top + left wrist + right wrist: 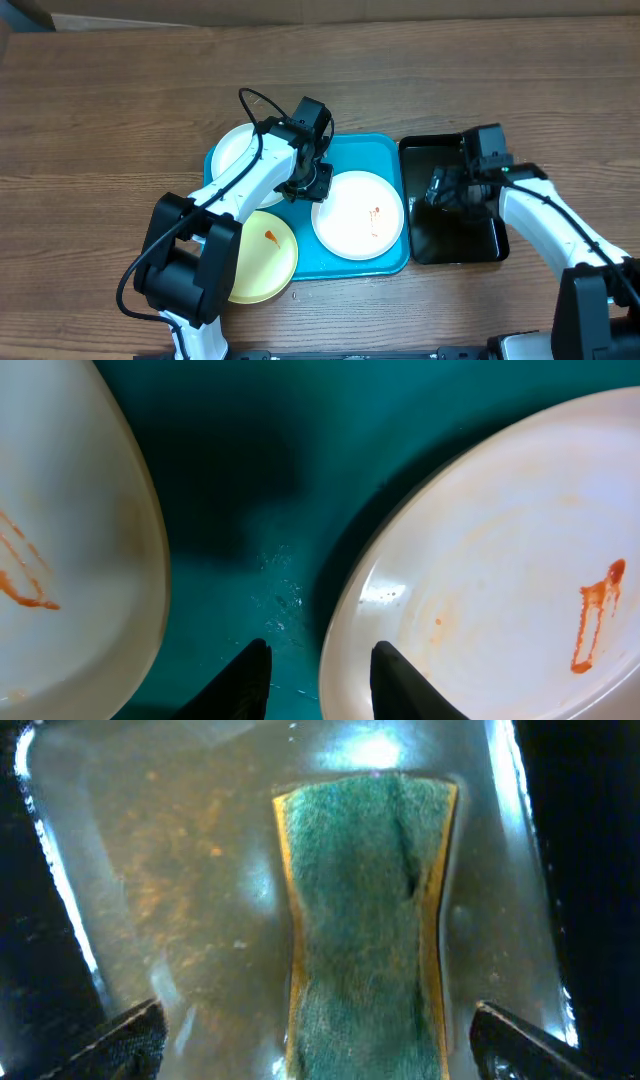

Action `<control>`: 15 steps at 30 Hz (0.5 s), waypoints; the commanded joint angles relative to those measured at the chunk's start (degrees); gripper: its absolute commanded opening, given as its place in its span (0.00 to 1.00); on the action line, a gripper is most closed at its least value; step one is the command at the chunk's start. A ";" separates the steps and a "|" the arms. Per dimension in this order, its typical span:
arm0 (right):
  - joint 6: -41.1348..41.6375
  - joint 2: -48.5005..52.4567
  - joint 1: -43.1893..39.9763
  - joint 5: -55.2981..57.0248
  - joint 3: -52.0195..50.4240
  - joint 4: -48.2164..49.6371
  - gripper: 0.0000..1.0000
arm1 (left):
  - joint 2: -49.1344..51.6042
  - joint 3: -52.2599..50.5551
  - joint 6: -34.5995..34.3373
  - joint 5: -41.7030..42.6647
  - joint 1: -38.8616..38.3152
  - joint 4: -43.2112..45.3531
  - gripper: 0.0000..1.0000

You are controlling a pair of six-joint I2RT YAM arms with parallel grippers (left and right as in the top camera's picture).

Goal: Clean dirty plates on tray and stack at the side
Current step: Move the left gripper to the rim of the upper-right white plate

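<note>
Plates (357, 215), two white and one yellow, carry orange-red smears.

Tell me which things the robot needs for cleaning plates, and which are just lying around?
For the job: right-hand white round flat plate; left-hand white round plate; pale yellow round plate; big turquoise plastic tray; green, yellow-edged sponge, probably for wiping.
Just lying about: small black rectangular tray holding the sponge; brown wooden table.

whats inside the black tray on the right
A green sponge with yellow edges lies flat on the glossy floor of the black tray, below the open right gripper. Anything beneath the sponge is covered, and overhead the gripper hides the sponge.
</note>
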 commanded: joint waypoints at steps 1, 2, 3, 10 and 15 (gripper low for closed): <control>-2.62 -0.48 0.22 1.22 -2.58 3.06 0.99 | 0.63 -0.42 -0.81 -0.76 -0.48 0.70 0.34; -2.58 -0.48 0.22 1.90 -3.08 3.87 0.99 | 0.63 -0.42 -0.79 -0.76 -0.48 0.90 0.33; -2.60 -0.48 0.22 2.43 -3.37 4.39 0.99 | 0.63 -0.42 -0.79 -0.76 -0.48 0.92 0.32; -2.54 -0.48 0.22 4.11 -3.50 4.87 0.96 | 0.63 -0.42 -0.79 -0.76 -0.48 0.90 0.33; -2.54 -0.48 0.22 3.93 -3.50 2.86 0.93 | 0.63 -0.46 -0.81 -0.74 -0.48 0.85 0.34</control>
